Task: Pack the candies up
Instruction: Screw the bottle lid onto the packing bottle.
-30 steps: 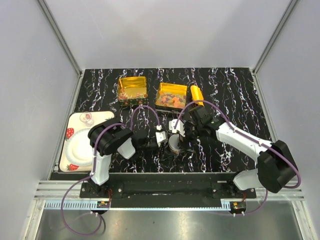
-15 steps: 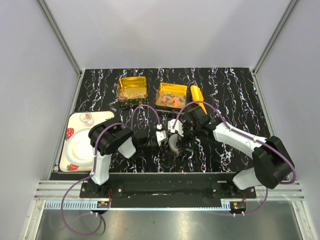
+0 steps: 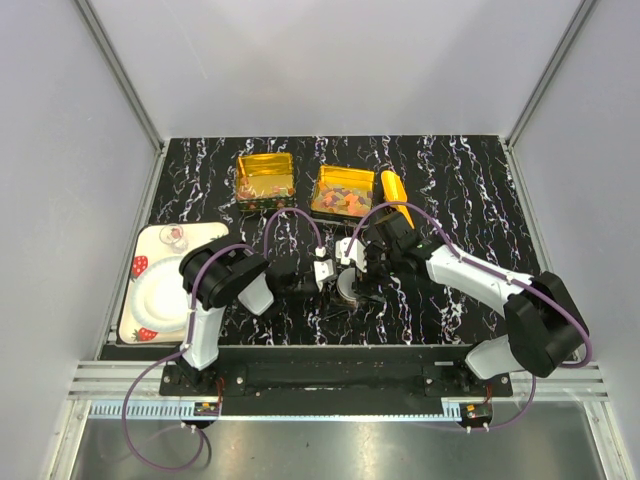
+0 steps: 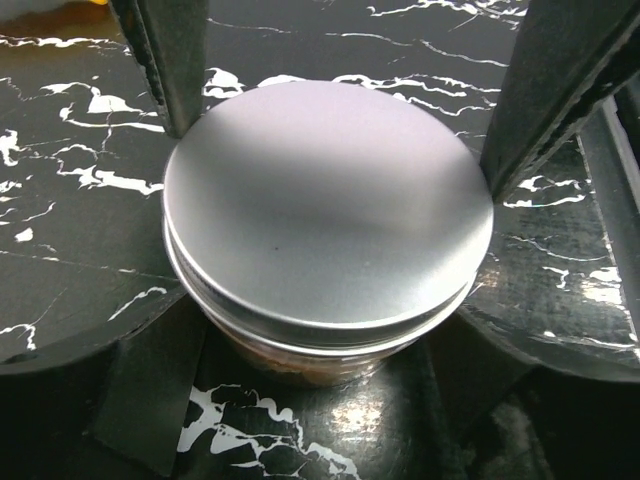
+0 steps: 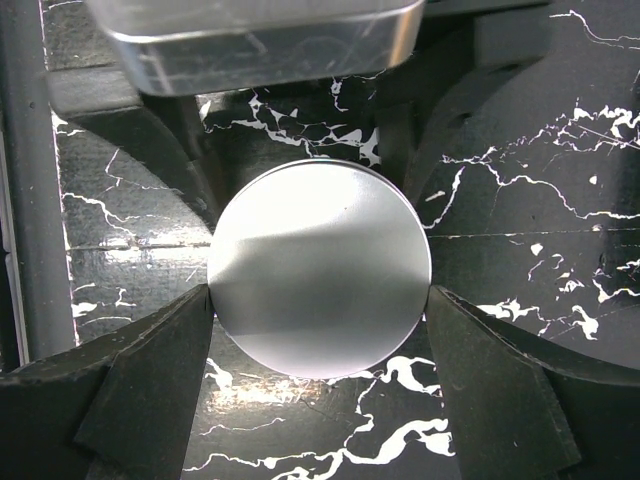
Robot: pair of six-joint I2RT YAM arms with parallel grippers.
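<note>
The small round jar [image 4: 300, 365] stands on the black, white-veined tabletop [image 4: 60, 200] between the two arms, capped by a flat round silver metal lid [image 5: 320, 270]. The step in hand appears to be working that lid while the jar is steadied, though whether it is going on or coming off cannot be told. The right gripper [image 5: 320, 298] hangs straight above with its pads meeting the lid's rim on opposite sides, so it reads as clamped on the lid. The left gripper [image 4: 335, 130] comes in low from the side with a finger on each flank of the jar. The lid's overhang hides the contact, so I cannot tell whether it grips. To do this well, the left should likely hold the jar's body below the lid and never the lid itself, or the two claws would fight. The right should be centred and level, turn about the jar's axis, and avoid pressing sideways, which could tip the jar. The candies [image 3: 340, 198], tiny multicoloured pieces, lie in the two square gold tins [image 3: 263, 165] at the far side, beside a yellow-orange plastic scoop [image 3: 393, 188]. Something brownish shows under the jar's lid, too dim to name.
</note>
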